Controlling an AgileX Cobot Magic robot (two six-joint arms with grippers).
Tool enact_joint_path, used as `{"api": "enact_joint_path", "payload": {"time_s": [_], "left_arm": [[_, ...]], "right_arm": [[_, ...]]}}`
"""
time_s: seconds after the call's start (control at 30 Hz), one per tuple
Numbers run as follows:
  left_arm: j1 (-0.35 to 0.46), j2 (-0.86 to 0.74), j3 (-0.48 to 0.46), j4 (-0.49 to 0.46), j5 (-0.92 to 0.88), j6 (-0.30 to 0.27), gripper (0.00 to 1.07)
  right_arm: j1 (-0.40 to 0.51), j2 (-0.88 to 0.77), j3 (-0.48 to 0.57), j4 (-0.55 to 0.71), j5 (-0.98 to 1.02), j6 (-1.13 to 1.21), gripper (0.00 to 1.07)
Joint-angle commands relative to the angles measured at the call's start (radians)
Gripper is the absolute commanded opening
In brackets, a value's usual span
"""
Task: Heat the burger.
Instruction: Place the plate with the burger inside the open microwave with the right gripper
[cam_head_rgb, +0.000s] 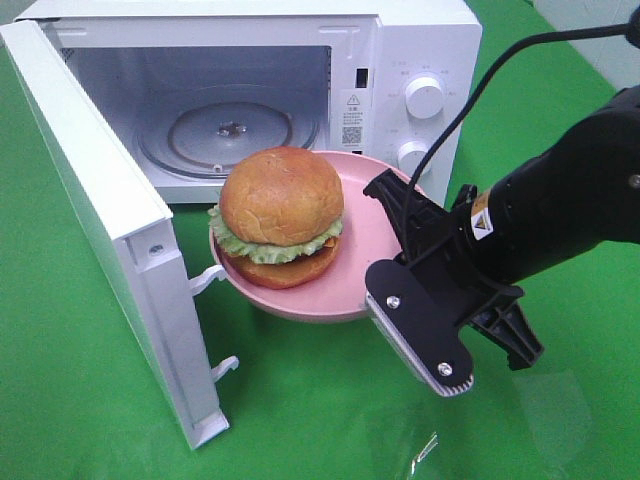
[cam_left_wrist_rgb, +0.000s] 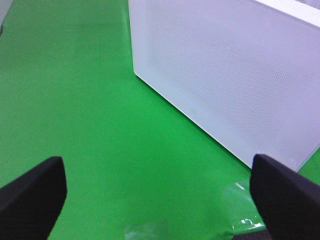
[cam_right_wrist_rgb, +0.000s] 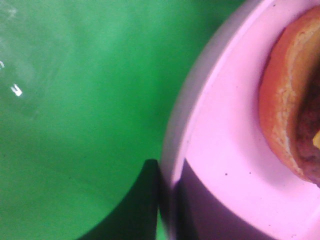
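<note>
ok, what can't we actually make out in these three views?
1. Grip of the right tool on the plate: in the high view its own fingers cover the rim, and the right wrist view is too blurred.
2. Under the plate: hidden by the plate itself, though it is clearly lifted.
3. Most of the burger: cut off by the right wrist view's edge.
4. Print on the microwave front: too small, high view.
5. The left tool: outside the high view; the left wrist view shows only its tips, apart.
</note>
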Motion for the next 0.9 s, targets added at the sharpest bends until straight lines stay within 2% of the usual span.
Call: {"api": "enact_joint_path", "payload": {"time_s": [0.03,0.27,0.5,0.67,0.9], "left_arm": [[-0.003,-0.004,0.002,-0.002,-0.007,-0.008,0.91],[-0.003,-0.004,0.002,-0.002,-0.007,-0.008,0.91],[-0.003,-0.004,0.002,-0.002,-0.007,-0.008,0.91],[-0.003,-0.004,0.002,-0.002,-0.007,-0.008,0.91],[-0.003,-0.004,0.002,-0.002,-0.007,-0.008,0.91]], "right_arm": [[0.012,0.016,-0.045,0.012,-0.055,0.006,0.00],[0.054,0.094,-0.146,0.012,-0.036,0.007,0.00],[0.054,0.164,-0.235,0.034,-0.028,0.005,0.00],[0.054,0.188,-0.260,0.034,-0.021,0.005,0.00],[0.050,0.270,-0.373,0.033,0.043,0.004,0.00]]}}
